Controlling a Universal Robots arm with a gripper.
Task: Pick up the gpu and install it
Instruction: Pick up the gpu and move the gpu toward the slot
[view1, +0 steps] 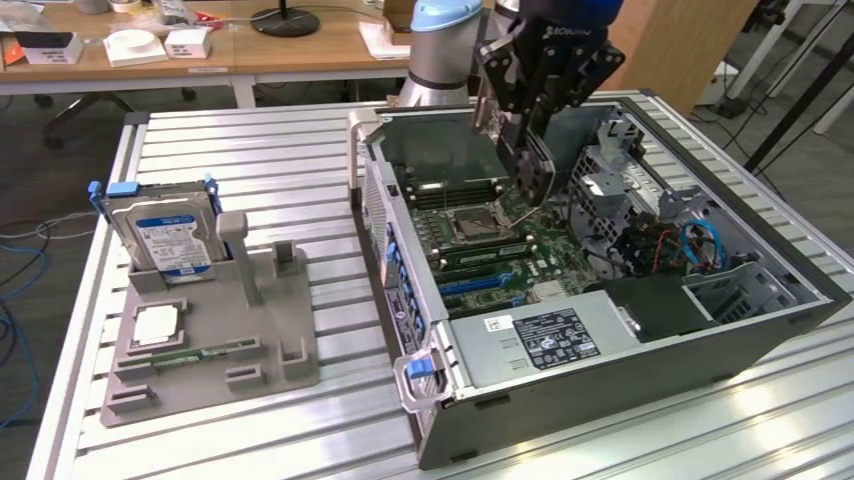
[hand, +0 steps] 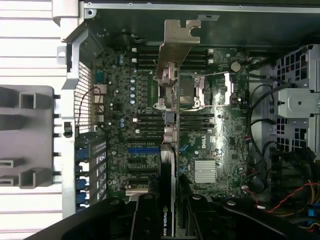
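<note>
The gpu (view1: 529, 172), a thin dark card with a silver bracket, hangs on edge above the motherboard (view1: 494, 250) inside the open computer case (view1: 747, 345). My gripper (view1: 518, 118) holds its upper edge. In the wrist view the gpu (hand: 170, 125) appears edge-on, its silver bracket (hand: 176, 42) at the far end and a green-lettered label near my fingers (hand: 145, 220). The gpu hovers over the CPU socket (hand: 197, 92) and memory slots, clear of the board. Blue expansion slots (hand: 142, 150) lie beside the card's line.
A grey parts holder (view1: 267, 350) on the slatted table at the exterior view's left carries a hard drive (view1: 167, 235), a CPU (view1: 156, 322) and a memory stick (view1: 200, 352). Inside the case are a power supply (view1: 547, 335), cables (view1: 667, 245) and a drive cage (view1: 627, 150).
</note>
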